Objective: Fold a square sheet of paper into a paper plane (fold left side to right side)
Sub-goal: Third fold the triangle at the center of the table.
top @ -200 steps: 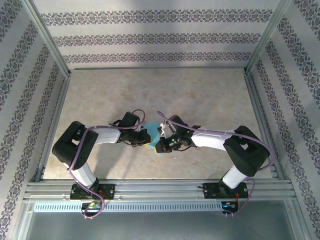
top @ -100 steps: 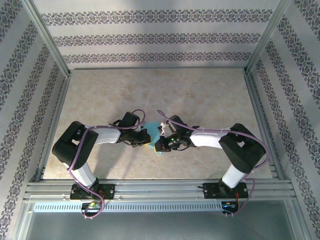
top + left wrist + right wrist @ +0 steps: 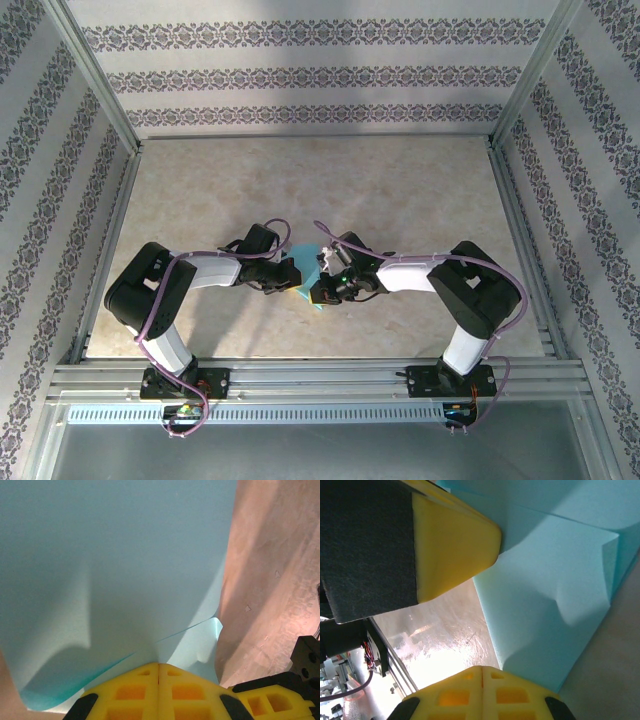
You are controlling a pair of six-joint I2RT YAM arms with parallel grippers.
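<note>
The square sheet of paper (image 3: 306, 262) is cyan and lies on the table between my two grippers, folded into at least two layers. In the left wrist view the paper (image 3: 115, 565) has an upper layer whose edge slants up to the right. My left gripper (image 3: 159, 666) is shut, its yellow tips set against the paper where the layers meet. My right gripper (image 3: 482, 669) is shut too, tips at the paper's (image 3: 555, 595) near edge, which passes behind one finger. From above, the left gripper (image 3: 290, 276) and right gripper (image 3: 318, 290) nearly touch.
The beige table (image 3: 400, 190) stretches open behind and to both sides of the arms. Patterned walls and metal frame posts (image 3: 98, 70) close it in. A metal rail (image 3: 320, 375) runs along the near edge. The left gripper's finger (image 3: 455, 545) crowds the right wrist view.
The right arm's elbow has swung left and slightly back, with its gripper staying on the paper. The left arm and the paper have hardly moved.
</note>
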